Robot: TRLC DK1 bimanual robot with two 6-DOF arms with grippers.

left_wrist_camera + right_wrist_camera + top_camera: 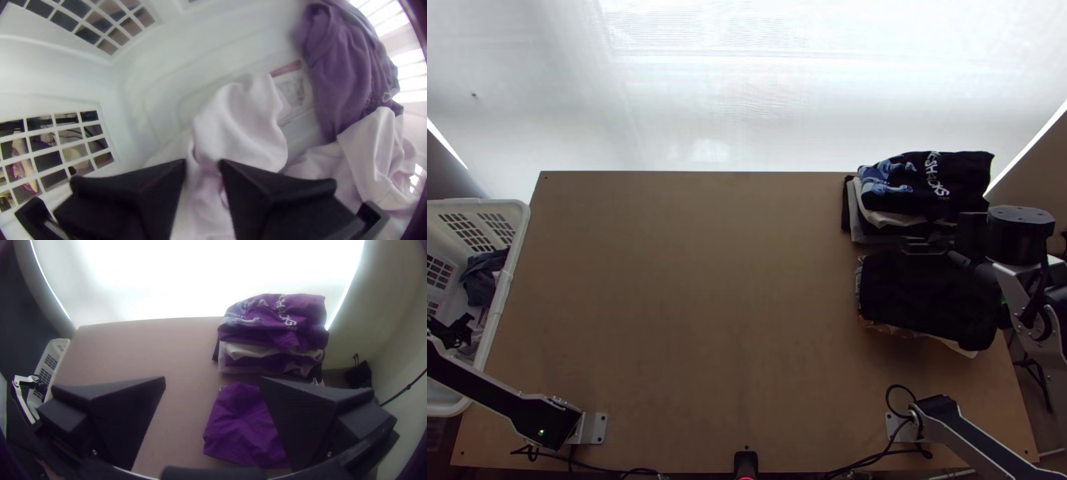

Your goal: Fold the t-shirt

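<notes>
Jaws of the right gripper (927,248) stand wide open over the table (667,280); those of the left gripper (459,330), slightly apart in the basket (505,284), straddle a bunched white garment (244,124), its long axis slanting out toward a label (293,91).

Reference: right gripper (939,240).
White backdrop (707,112): beyond it, past the far edge of the table (667,280).
Pale wall (391,311): off to its right.
Dark object (358,373), identity unclear: right of it, by the wall.
Thin black cord (404,389): farther right, slanting.
Small black device (745,464), red glow: left of it, at the near edge.
</notes>
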